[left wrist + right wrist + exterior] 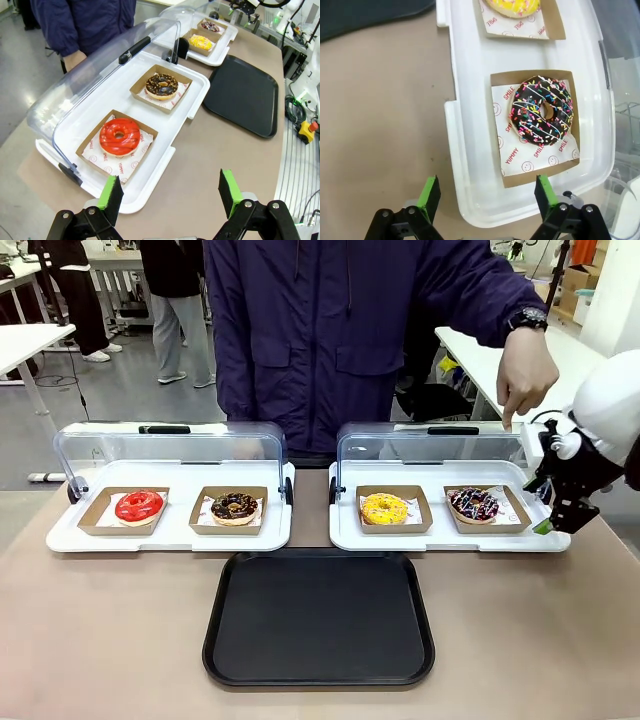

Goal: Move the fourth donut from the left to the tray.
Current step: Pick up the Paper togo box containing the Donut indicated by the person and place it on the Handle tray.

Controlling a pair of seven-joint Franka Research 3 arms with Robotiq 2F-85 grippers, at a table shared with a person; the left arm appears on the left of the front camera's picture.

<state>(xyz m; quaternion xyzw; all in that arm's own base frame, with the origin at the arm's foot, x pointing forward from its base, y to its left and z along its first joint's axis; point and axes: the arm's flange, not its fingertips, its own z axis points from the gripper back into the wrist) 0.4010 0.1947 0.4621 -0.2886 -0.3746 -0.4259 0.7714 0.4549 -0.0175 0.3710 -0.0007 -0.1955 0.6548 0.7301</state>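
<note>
Right gripper hovers wide open and empty just short of the sprinkled chocolate donut. Advance over the donut's cardboard holder, lower, and pinch its near wall, sparing the glaze.

Table seen from the robot's side. The left display tray and the right display tray stand side by side. The left one bears the first donut with the second donut to its right. The right one bears the third donut and, rightmost, the fourth donut. Each sits in its own holder. The lids stand raised behind the donuts. The tray lies before both display trays, centred. The right gripper hangs just off the right display tray's right end. A person stands behind the table; their hand seems to touch the right lid's far corner.
</note>
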